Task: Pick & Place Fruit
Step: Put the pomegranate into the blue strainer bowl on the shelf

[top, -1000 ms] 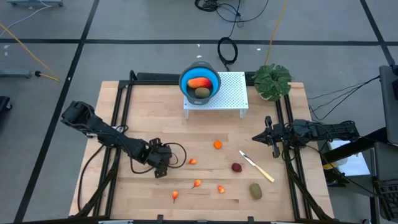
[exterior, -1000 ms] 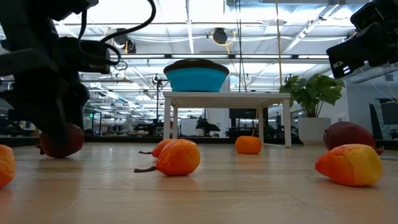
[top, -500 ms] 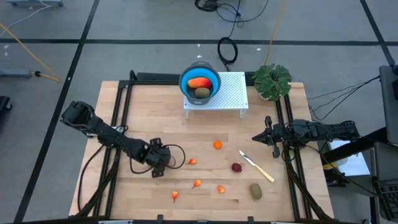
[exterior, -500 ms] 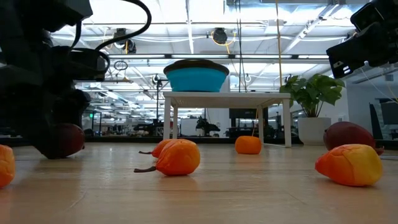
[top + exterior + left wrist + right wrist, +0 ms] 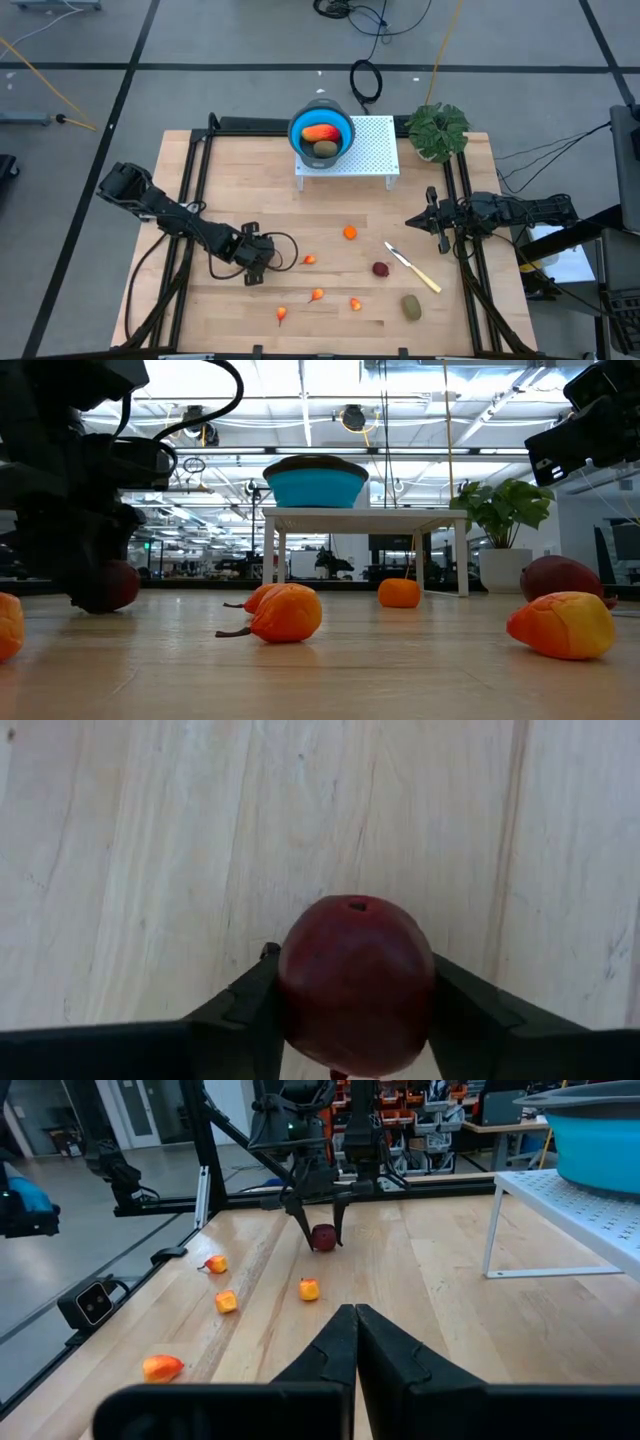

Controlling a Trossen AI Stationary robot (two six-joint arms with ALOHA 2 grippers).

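Currently, operator, your stock stands as follows. Left gripper: low over the wooden table, near its left-front part, fingers pinching a dark red ball fruit from both sides; the ball sits at table level. Right gripper: waiting near the table's right rail, fingers pressed together.

Round blue bowl with grey rim, on a white perforated stand at the back: holds one elongated red-yellow fruit and one brown-green oval fruit.

Loose on your table: second dark red ball, just beside a thin pale-yellow-handled knife; second brown-green oval near the front edge; small orange-red bits scattered between the grippers.

Potted green plant: back right corner.
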